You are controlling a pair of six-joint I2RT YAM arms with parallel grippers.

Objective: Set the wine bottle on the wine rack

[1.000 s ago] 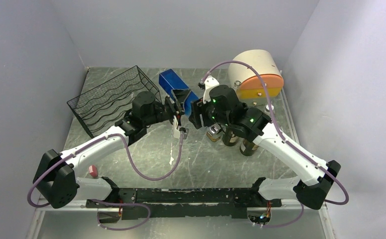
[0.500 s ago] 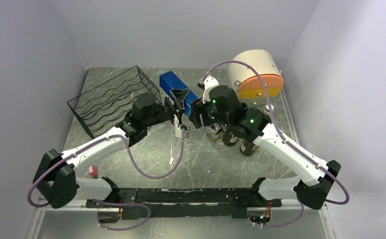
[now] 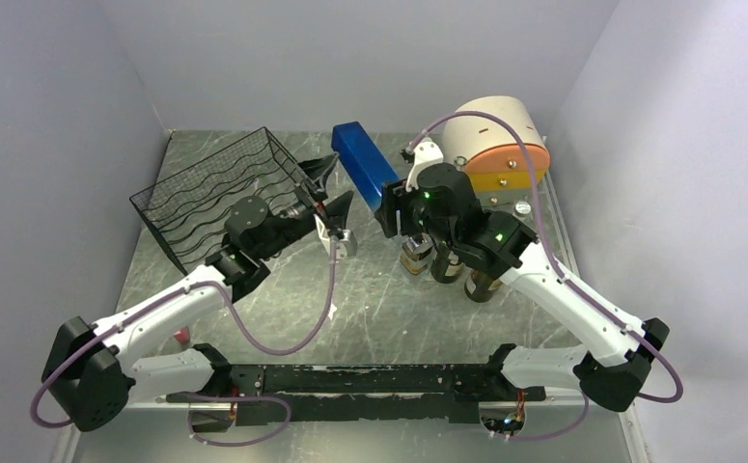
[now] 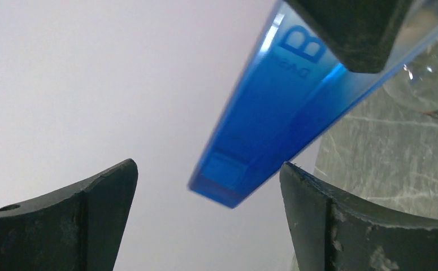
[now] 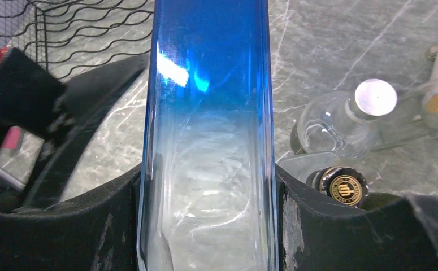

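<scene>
**Blue bottle in the air, not yet on the rack**

I am gripping the wine bottle (image 5: 208, 84) across its flat glass sides with my right gripper (image 5: 208, 209). That is where I am expecting trouble. The glass looks slick, and most of the bottle's length is sticking out beyond my fingers, so I judge it could pivot or slide in the grip if I swing it quickly. A clumsy handover could also go wrong. If my left gripper (image 4: 208, 169) closes off-centre on the bottle's end while I am letting go, the bottle could drop onto the table (image 3: 389, 299).

My right gripper is clamping the bottle firmly, with both fingers pressing against its sides. My left gripper is spread wide and holding nothing. The bottle's end is lying beyond its fingertips, close to one of them, though I cannot tell whether it is touching.

The bottle is hanging tilted above the table, near the wine rack (image 3: 220, 188) but apart from it. Below my right arm, a clear bottle (image 5: 374, 99) and a dark gold-capped bottle (image 5: 345, 186) are standing close enough to be knocked. The drum-shaped box (image 3: 495, 135) is sitting behind them.
</scene>
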